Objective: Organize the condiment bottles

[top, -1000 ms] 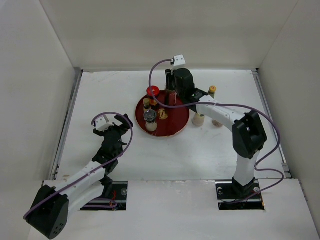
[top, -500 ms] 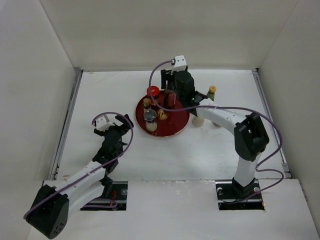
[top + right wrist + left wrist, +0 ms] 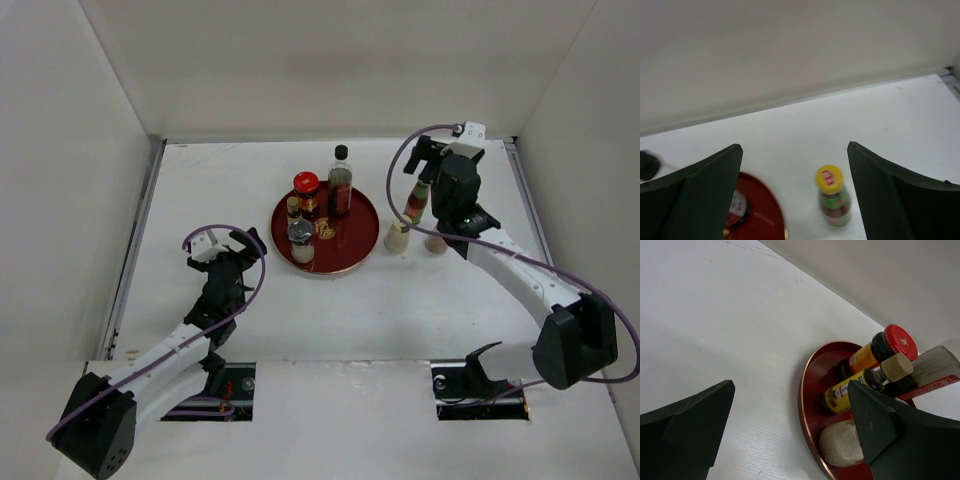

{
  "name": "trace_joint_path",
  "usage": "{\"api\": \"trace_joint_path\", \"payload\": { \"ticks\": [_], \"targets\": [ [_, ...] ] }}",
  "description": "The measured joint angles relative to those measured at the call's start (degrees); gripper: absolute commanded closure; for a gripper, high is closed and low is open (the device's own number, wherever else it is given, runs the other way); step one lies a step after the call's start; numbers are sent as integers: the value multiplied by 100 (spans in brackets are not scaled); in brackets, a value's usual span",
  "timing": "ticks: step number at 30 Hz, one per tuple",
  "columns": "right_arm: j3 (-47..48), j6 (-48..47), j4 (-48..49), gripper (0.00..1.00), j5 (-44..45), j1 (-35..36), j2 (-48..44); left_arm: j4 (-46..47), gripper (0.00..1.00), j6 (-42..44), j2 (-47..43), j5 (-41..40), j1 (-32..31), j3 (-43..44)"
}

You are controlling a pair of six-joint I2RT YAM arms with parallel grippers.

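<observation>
Right hand [image 3: 795,145] is off the tray [image 3: 352,245] since the prior frame, leaving the tall black-capped bottle [image 3: 340,182] upright on it. Left hand [image 3: 222,250]: spread, idle over the counter [image 3: 200,180], clear of the work. Cream shaker [image 3: 398,237] and pink shaker [image 3: 435,243] wait beside the tray. Right hand, spread, hovers over the yellow-capped sauce [image 3: 832,200], likely next.

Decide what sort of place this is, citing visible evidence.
Probably a robotics lab cell, not a kitchen: left arm and right arm at a white table, plain walls boxing it in, condiment bottles on a red tray.
</observation>
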Motion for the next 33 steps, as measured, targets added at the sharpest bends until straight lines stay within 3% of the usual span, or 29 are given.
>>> {"api": "trace_joint_path", "payload": {
  "ticks": [9, 12, 16, 18, 25, 33],
  "targets": [
    [-35, 168, -629, 18, -28, -555, 1016, 13, 0, 0, 105, 33, -9, 0],
    [-22, 208, -737, 30, -116, -597, 1311, 37, 0, 0, 175, 44, -7, 0],
    [52, 260, -767, 54, -175, -662, 1486, 59, 0, 0, 269, 72, -13, 0],
    [96, 247, -774, 60, -175, -671, 1497, 68, 0, 0, 269, 81, -11, 0],
    [-9, 203, -802, 63, -168, -684, 1215, 81, 0, 0, 262, 94, -11, 0],
    [-63, -83, -645, 63, -39, -262, -350, 87, 0, -2, 280, 107, -11, 0]
  ]
}}
